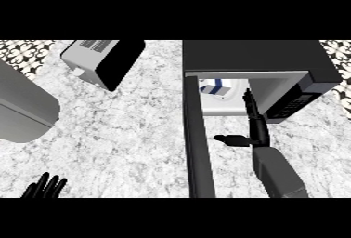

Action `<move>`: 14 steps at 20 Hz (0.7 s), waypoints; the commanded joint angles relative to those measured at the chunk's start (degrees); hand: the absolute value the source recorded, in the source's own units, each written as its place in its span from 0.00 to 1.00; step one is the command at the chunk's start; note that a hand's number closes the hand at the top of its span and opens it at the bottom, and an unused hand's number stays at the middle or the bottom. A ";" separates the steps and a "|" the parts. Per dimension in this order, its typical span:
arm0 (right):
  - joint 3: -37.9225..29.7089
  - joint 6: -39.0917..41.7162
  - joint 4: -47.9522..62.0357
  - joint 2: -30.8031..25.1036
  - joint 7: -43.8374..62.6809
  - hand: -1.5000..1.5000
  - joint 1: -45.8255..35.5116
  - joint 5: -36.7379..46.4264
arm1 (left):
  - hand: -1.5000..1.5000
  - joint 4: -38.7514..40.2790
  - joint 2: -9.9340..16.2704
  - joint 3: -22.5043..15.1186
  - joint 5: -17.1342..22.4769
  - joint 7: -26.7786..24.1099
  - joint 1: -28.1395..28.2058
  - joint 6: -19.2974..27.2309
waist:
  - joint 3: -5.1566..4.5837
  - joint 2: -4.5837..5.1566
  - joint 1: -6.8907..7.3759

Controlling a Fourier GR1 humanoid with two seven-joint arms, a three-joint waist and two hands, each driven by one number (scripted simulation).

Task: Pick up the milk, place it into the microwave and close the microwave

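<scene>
Right hand is stretched forward at the mouth of the microwave, fingers straight and pressed together, pointing into the cavity, thumb jutting out to the side, holding nothing. Just ahead and left of those fingertips sits the milk, a white and blue carton inside the microwave, apart from the hand. The microwave door stands wide open, running along the hand's left side. Far off to the left, the left hand rests at the lower edge, fingers up and spread. A toaster sits beyond it on the counter.
</scene>
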 commanded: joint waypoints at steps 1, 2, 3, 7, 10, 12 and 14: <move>1.61 8.24 -5.19 -0.30 -3.17 0.00 6.58 -0.86 | 0.00 4.34 -0.42 -2.39 -4.54 -2.54 -3.14 -0.73 | -0.04 -0.01 -0.44; 1.75 10.17 -6.97 -1.11 -4.23 0.00 9.39 -1.35 | 0.00 -0.21 -1.23 -5.06 -5.84 -1.35 0.01 -0.63 | -0.05 -0.28 -0.86; 3.03 7.53 -9.27 2.19 -3.32 0.00 11.28 -0.93 | 0.00 -0.70 -0.68 -4.98 -3.85 0.29 -1.41 -1.21 | -0.06 -0.20 -0.79; 5.54 7.98 -18.23 1.73 -1.07 0.00 18.91 -0.85 | 0.00 2.26 -1.00 -9.70 -10.28 0.31 -4.62 -0.60 | -0.08 -0.12 -1.05; 5.44 13.54 -26.54 -0.04 -0.25 0.00 26.48 -4.03 | 1.00 1.27 0.65 -8.25 -9.14 2.47 -6.28 -1.19 | -0.08 -0.05 -1.20; 5.24 17.13 -31.76 -0.92 0.21 0.00 30.00 -6.52 | 1.00 2.46 -1.47 -12.16 -13.05 2.90 -7.97 0.92 | -0.06 0.04 -1.14; 5.69 20.22 -38.05 -3.55 4.17 0.00 33.62 -8.10 | 1.00 5.63 -1.49 -12.84 -15.12 3.15 -11.37 3.07 | -0.09 0.10 -1.30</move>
